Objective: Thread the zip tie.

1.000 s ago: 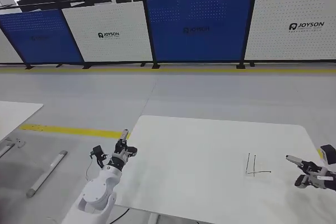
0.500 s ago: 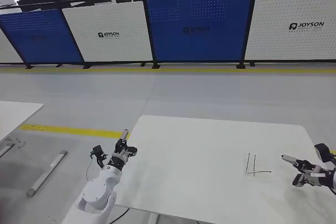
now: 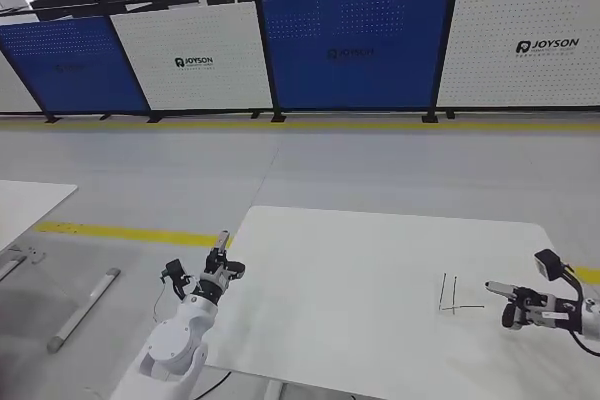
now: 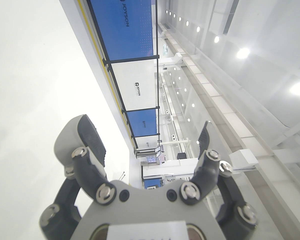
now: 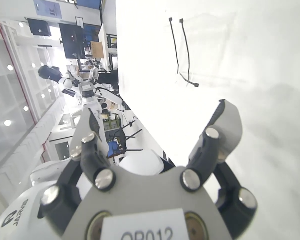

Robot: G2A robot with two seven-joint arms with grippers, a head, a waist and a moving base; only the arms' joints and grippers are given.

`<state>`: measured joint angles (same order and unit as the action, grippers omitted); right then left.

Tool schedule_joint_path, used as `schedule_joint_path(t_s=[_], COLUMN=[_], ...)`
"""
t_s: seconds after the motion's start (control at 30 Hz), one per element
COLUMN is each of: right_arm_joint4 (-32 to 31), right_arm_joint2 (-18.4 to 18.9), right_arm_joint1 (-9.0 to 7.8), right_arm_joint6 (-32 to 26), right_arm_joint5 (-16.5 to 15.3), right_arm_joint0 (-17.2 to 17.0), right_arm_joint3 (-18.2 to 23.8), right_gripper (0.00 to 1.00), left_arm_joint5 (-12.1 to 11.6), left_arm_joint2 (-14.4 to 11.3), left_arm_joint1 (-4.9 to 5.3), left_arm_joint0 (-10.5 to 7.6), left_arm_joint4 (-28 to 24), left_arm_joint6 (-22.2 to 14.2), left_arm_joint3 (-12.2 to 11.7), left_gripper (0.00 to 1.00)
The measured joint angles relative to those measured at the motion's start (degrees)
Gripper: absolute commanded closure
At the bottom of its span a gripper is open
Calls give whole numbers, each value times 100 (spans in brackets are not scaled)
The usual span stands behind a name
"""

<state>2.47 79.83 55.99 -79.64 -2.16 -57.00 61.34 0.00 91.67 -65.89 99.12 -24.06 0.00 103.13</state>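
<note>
Lying flat on the white tabletop (image 3: 360, 270) are three zip ties (image 3: 450, 294); they are thin, black, bendy plastic strips; each one has a little square block at one end. The tabletop is smooth and plain with rounded corners; the zip ties rest on the part of it nearest the right arm's side edge. Two of them (image 5: 175, 46) lie side by side, almost straight, close but not touching; the third zip tie (image 5: 189, 80) lies crosswise on the tabletop at their thin ends.

The right hand (image 3: 498, 302) hangs over the tabletop, just in from that same side edge, near the zip ties but apart from them; its two fingers are spread wide and nothing is between them. In the right wrist view this hand (image 5: 157, 121) has smooth grey fingers (image 5: 230, 123) with black ridged pads and round shiny bolts.

The left hand (image 3: 224, 256) sits at the far side edge of the tabletop, well apart from the zip ties; it is spread wide too and holds nothing. In the left wrist view this hand (image 4: 147, 136) shows a black bumpy pad (image 4: 92, 138) on a rounded grey finger.
</note>
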Motion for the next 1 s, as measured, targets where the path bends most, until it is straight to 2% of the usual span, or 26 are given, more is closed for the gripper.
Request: schedule_joint_path(t_s=[0.1,0.5,0.57,0.7,0.83,0.87,0.9,0.93,0.97,1.0], right_arm_joint4=[92,82,-56,-158,-69,-23,-8,1,10,16], right_arm_joint2=[-419,-430,-526,-734,-832,-847,-856,-866,-878,-901], right_arm_joint1=[-47,-49,-41,-4,17,20,21,22,24,29], right_arm_joint6=[0,5,111,211,95,59,55,57,59,64], right_arm_joint5=[55,63,18,-6,-272,-372,-428,-470,-497,-515], right_arm_joint0=[320,322,274,403,548,582,609,636,662,699], right_arm_joint3=[-333,-341,-304,-534,-769,-834,-883,-928,-969,-1028], right_gripper=[0,0,0,0,0,5,16,17,50,54], left_arm_joint5=[0,0,0,0,0,0,0,0,0,0], left_arm_joint2=[0,0,0,0,0,0,0,0,0,0], left_arm_joint1=[0,0,0,0,0,0,0,0,0,0], left_arm_joint0=[0,0,0,0,0,0,0,0,0,0], left_arm_joint4=[0,0,0,0,0,0,0,0,0,0], left_arm_joint6=[0,0,0,0,0,0,0,0,0,0], left_arm_joint3=[0,0,0,0,0,0,0,0,0,0], left_gripper=[0,0,0,0,0,0,0,0,0,0])
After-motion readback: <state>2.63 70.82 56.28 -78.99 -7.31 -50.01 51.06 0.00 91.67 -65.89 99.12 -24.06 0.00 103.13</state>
